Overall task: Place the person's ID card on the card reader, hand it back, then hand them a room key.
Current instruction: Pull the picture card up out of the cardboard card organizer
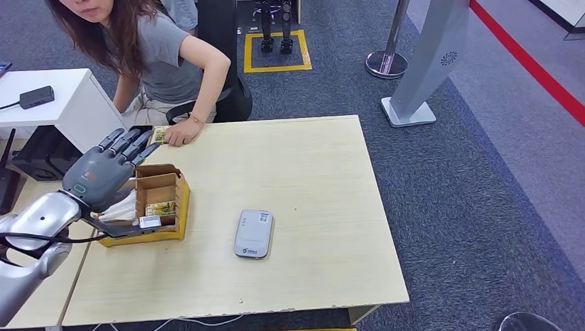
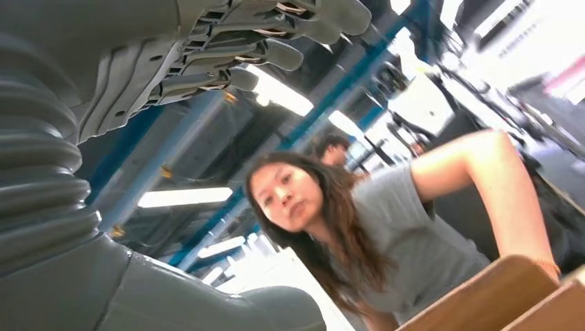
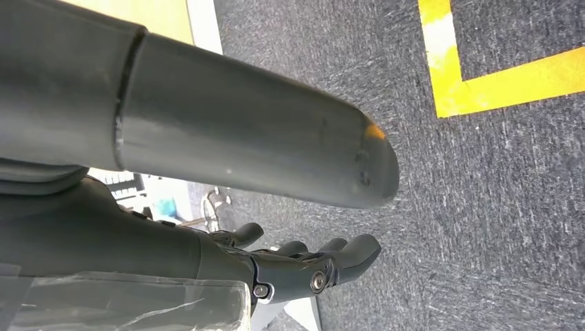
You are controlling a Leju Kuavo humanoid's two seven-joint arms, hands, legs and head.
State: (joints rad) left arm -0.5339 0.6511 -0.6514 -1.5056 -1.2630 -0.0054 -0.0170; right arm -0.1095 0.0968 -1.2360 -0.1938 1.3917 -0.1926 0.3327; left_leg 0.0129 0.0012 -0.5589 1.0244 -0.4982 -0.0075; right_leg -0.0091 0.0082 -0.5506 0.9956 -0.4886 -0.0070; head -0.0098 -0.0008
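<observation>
A person leans over the far left edge of the wooden table [image 1: 310,172]; their hand [image 1: 182,131] presses a small ID card [image 1: 159,134] flat on it. My left hand [image 1: 103,169] hovers above the table's left side, short of that card, with fingers [image 2: 276,41] spread and pointing toward the person and nothing in it. A grey card reader [image 1: 253,233] lies flat at the table's middle front. A yellow cardboard box [image 1: 165,207] holding cards sits just right of my left hand. My right hand [image 3: 303,265] hangs over the carpet with loose fingers and holds nothing.
A white side desk [image 1: 62,103] carrying a black box [image 1: 36,96] stands at the far left. Behind the table are a grey floor stand [image 1: 428,69], a chrome stanchion [image 1: 388,61] and a yellow floor marking [image 1: 276,52]. Carpet lies to the table's right.
</observation>
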